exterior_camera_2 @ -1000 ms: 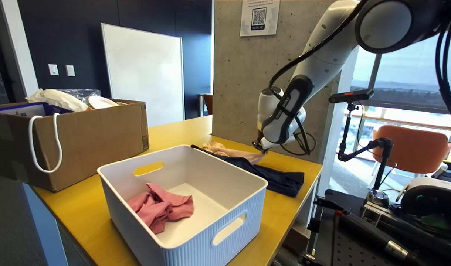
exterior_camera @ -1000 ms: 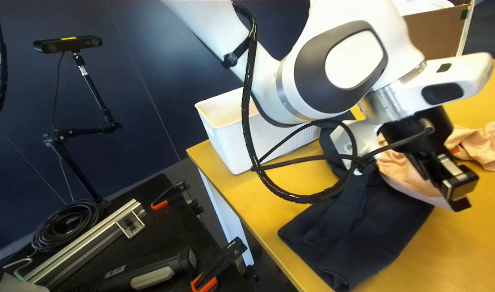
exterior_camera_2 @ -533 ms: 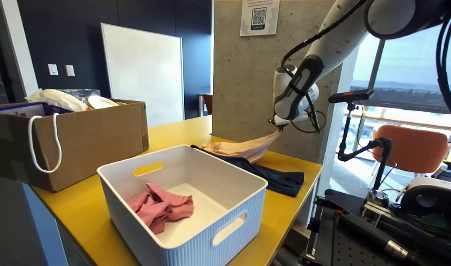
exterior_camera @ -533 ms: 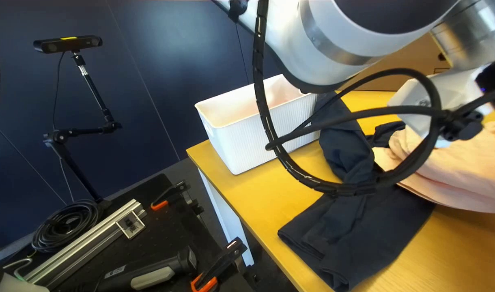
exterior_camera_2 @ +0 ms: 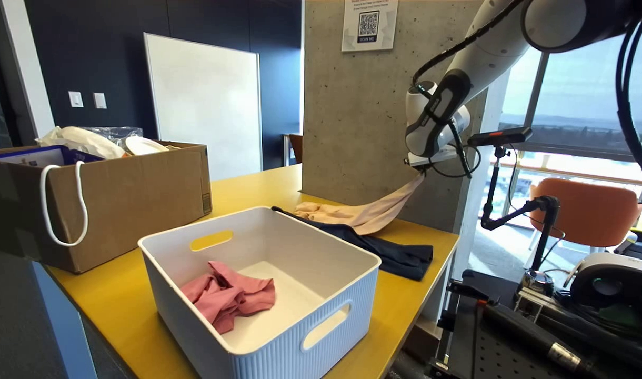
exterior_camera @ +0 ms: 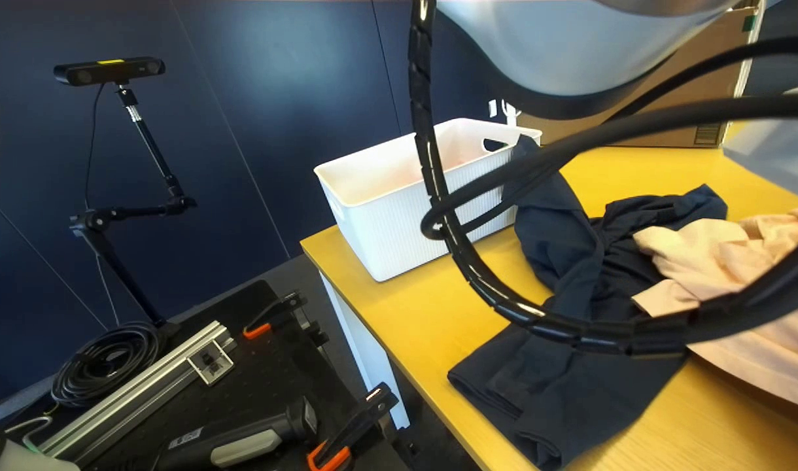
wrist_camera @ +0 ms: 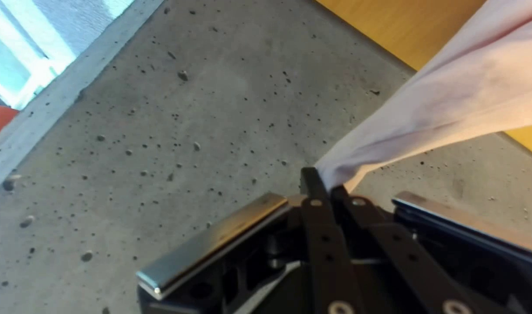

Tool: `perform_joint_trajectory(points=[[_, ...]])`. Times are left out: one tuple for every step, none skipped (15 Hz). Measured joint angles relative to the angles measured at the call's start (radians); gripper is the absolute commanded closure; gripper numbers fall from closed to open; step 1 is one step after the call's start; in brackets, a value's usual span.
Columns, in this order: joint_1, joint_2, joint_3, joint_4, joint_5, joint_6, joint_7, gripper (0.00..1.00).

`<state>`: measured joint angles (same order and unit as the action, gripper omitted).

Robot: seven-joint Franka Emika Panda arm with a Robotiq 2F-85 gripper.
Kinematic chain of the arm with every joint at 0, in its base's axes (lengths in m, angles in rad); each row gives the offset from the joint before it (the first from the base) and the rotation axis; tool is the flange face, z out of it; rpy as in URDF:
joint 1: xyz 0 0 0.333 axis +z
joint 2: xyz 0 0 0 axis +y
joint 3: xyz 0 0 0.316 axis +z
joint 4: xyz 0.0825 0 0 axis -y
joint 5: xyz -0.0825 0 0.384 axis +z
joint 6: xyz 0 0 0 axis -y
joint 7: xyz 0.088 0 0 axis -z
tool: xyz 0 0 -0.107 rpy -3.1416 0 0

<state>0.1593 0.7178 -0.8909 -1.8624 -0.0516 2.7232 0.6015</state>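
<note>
My gripper is shut on one end of a peach cloth, pinched between the fingertips. In an exterior view the gripper hangs above the table's far edge, near the concrete pillar. The peach cloth stretches up from the table to the fingers; its other end lies bunched on the table. It also shows in an exterior view, where the gripper is out of frame. A navy cloth lies folded on the table beside and partly under the peach cloth, in both exterior views.
A white bin stands on the yellow table; a pink cloth lies inside it. A cardboard box full of items stands beside the bin. The concrete pillar rises behind the table. A camera stand is near the arm.
The gripper has risen from near the table and moved toward the pillar's window side, pulling one end of the peach cloth up. More of the navy cloth shows.
</note>
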Motion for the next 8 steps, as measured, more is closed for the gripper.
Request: perform_joint_trajectory(points=[[0.0, 0.001, -0.004, 0.0, 0.0, -0.011, 0.01, 0.99], [0.0, 0.002, -0.008, 0.0, -0.002, -0.025, 0.024, 0.99], [0.002, 0.005, -0.015, 0.002, -0.006, -0.042, 0.044, 0.99], [0.004, 0.01, -0.023, 0.006, -0.013, -0.059, 0.064, 0.99], [0.004, 0.013, -0.028, 0.01, -0.023, -0.074, 0.083, 0.71], [0.004, 0.015, -0.031, 0.012, -0.033, -0.086, 0.1, 0.7], [0.004, 0.015, -0.031, 0.015, -0.045, -0.099, 0.117, 0.65], [0.006, 0.015, -0.031, 0.018, -0.055, -0.11, 0.131, 0.57]])
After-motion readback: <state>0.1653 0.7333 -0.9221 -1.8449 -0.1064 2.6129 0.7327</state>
